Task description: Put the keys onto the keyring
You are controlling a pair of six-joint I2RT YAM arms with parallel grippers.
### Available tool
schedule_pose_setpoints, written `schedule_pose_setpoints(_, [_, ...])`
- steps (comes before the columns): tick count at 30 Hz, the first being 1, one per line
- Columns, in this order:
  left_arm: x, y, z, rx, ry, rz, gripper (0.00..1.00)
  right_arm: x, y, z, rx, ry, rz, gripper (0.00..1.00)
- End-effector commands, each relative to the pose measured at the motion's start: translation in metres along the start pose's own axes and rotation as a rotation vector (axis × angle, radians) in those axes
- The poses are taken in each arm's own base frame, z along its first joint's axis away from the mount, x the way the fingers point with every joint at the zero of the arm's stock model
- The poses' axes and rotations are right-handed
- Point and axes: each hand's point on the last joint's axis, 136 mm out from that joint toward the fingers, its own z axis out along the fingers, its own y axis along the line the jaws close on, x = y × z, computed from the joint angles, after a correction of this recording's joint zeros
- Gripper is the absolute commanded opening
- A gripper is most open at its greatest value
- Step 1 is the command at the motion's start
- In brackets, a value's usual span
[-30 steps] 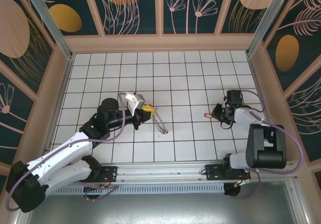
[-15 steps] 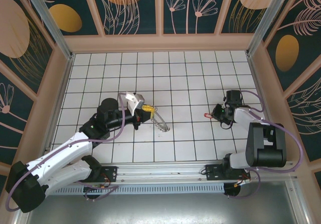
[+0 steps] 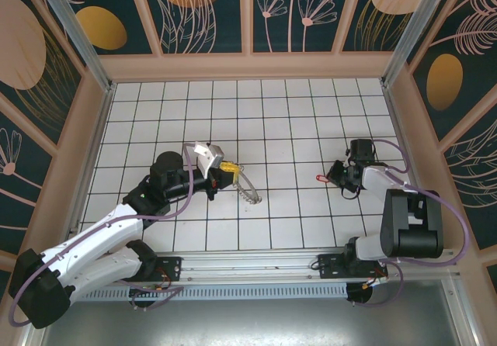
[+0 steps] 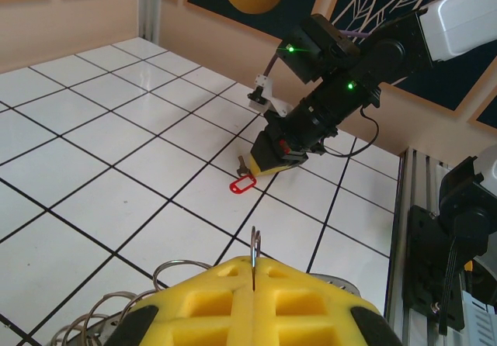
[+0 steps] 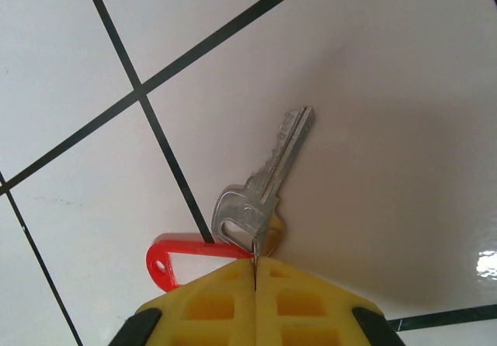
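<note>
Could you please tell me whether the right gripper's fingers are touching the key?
Touching. The right wrist view shows the closed fingers pinching the key at its head, with no gap between them.

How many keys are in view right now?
1. A silver key with a red tag lies on the white tiles at the right, its head pinched in the right claw. Another could hide under an arm.

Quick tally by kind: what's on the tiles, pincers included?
key: 1
red tag: 1
keyring: 1
pincers: 2, left pincer, right pincer
Total: 5
</note>
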Motion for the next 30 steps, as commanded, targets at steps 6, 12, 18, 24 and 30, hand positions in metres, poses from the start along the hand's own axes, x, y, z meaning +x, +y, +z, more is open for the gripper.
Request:
schedule_pose_setpoints(6, [-0.022,-0.009,-0.003,0.027,-0.065,0.030,0.00,-0.016,0.042,-0.045,-0.116,-0.184,-0.161,0.00])
schedule_pose_setpoints(12, [-0.028,-0.005,-0.002,-0.003,-0.045,0.031,0.00,-0.013,0.144,-0.121,-0.430,-0.422,-0.522,0.00])
schedule_pose_setpoints(18, [-0.039,-0.006,-0.004,-0.018,-0.009,0.081,0.00,0.064,0.242,-0.221,-1.012,-0.509,-0.924,0.00])
schedule_pose_setpoints(24, [-0.052,-0.016,-0.009,0.011,0.014,0.143,0.00,0.115,0.278,-0.264,-1.257,-0.408,-1.160,0.00])
schedule_pose_setpoints(30, [-0.050,-0.010,-0.007,-0.021,0.042,0.165,0.00,0.128,0.296,-0.280,-1.323,-0.383,-1.202,0.00])
